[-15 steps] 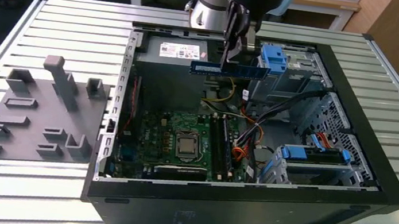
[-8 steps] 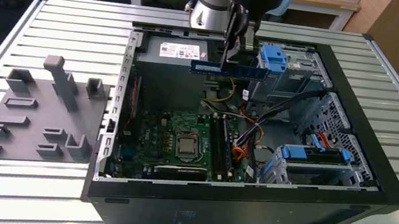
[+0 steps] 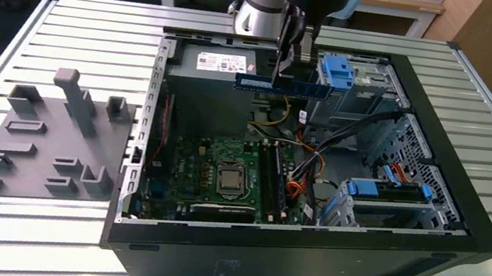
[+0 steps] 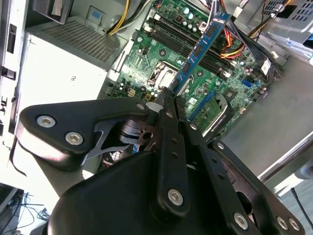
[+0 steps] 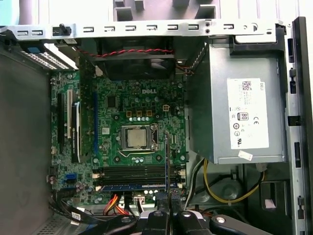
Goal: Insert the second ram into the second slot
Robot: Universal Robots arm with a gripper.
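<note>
My gripper (image 3: 284,77) hangs above the open computer case (image 3: 404,237), shut on the second ram (image 3: 283,85), a thin blue stick held level in the air. In the second wrist view the ram (image 4: 201,48) juts out from between the closed fingers (image 4: 172,110), over the green motherboard (image 4: 146,54). It shows edge-on as a thin line (image 5: 167,161) in the first wrist view, crossing above the row of long memory slots (image 5: 129,172). One slot in that row holds a blue stick (image 5: 128,187); the dark slots beside it are empty. The ram is well above the board and touches no slot.
A grey power supply (image 5: 244,112) fills the case next to the board. Light-blue drive brackets (image 3: 336,68) (image 3: 363,189) and loose orange and yellow cables (image 3: 305,163) sit on the exterior view's right. A grey fixture block (image 3: 47,133) rests on the slatted table at that view's left.
</note>
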